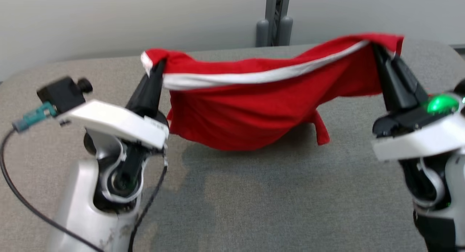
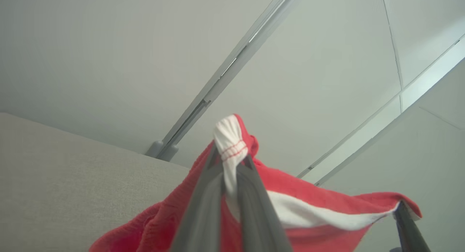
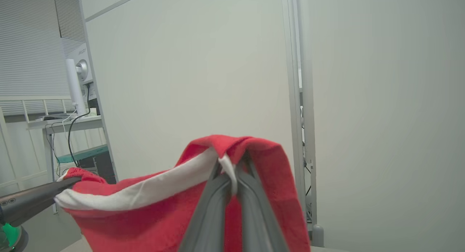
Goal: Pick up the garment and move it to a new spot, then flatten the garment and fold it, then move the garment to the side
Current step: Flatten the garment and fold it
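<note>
The red garment (image 1: 254, 110) is hung over the table (image 1: 254, 201), stretched between the left end effector (image 1: 160, 68) and the right end effector (image 1: 377, 50), both clamped shut on its white-banded edge. Pickup is judged done; laying down, flattening, folding and moving aside are left.

The table (image 1: 254, 208) is viewed downward from the head; the garment (image 1: 247, 114) is shared, seen closely from both wrists, seemingly tilted upward.
</note>
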{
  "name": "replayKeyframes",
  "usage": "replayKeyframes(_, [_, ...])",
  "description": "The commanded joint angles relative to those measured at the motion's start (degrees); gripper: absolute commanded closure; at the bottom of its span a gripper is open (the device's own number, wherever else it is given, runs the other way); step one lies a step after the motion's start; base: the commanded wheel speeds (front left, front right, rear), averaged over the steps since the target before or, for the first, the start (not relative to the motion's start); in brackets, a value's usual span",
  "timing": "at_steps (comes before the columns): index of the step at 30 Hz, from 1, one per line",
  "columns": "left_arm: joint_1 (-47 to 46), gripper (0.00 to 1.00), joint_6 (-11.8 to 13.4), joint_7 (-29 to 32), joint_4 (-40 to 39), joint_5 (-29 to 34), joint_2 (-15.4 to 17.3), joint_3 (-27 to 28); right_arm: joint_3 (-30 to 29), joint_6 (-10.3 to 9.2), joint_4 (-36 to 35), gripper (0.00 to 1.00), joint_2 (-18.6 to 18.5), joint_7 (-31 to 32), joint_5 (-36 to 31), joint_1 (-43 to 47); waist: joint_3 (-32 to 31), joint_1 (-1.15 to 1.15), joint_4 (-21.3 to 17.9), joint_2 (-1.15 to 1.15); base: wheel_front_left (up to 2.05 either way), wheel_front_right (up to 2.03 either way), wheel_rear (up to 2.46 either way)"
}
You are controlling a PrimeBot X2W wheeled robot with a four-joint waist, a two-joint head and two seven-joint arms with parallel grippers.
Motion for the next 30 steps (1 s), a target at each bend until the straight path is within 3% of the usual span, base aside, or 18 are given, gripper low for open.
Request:
replayKeyframes(1, [-2.2, 1.00, 1.0, 1.0, -0.1, -0.9, 0.3, 0.6, -0.4, -0.03, 0.2, 1.00, -0.2, 0.5, -0.8, -2.0, 1.6, 0.00, -0.3, -0.01, 0.00, 0.00, 0.00])
replayKeyframes(5, [-11.2, 1.00, 4.7, 6.8, 1.3, -2.8, 0.9, 1.5, -1.0, -0.03, 2.9, 1.00, 0.1, 2.7, -0.9, -10.4, 6.3, 0.00, -0.3, -0.01, 0.00, 0.00, 0.00])
replayKeyframes(12, [-33.0, 1.00, 8.0, 12.9, 11.0, -2.9, 3.4, 3.2, 0.8, -0.04, 14.3, 1.00, -1.5, 3.7, -0.3, -32.9, 18.1, 0.00, -0.6, -0.01, 0.00, 0.00, 0.00])
replayKeyframes(16, [-46.1, 1.00, 5.8, 10.9, 18.4, -0.9, 4.4, 3.0, 1.6, -0.04, 23.4, 1.00, -1.2, -0.1, -0.8, -46.6, 23.9, 0.00, -0.8, -0.01, 0.00, 0.00, 0.00])
replayKeyframes(22, [-60.7, 1.00, 0.2, 2.0, 30.2, 1.5, 4.3, 4.0, 2.5, -0.04, 35.0, 1.00, 0.3, -8.7, -3.4, -61.1, 30.0, 0.00, -1.1, -0.01, 0.00, 0.00, 0.00])
replayKeyframes(27, [-64.5, 1.00, -4.2, -4.5, 39.2, 2.1, 3.8, 4.2, 5.3, -0.04, 43.1, 1.00, 1.9, -12.7, -2.7, -64.5, 32.8, 0.00, -1.0, -0.01, 0.00, 0.00, 0.00])
replayKeyframes(30, [-62.4, 1.00, -6.5, -7.6, 45.9, 2.0, 2.7, 3.6, 9.4, -0.04, 49.6, 1.00, 2.3, -13.7, -2.2, -61.6, 34.0, 0.00, -0.6, -0.01, 0.00, 0.00, 0.00])
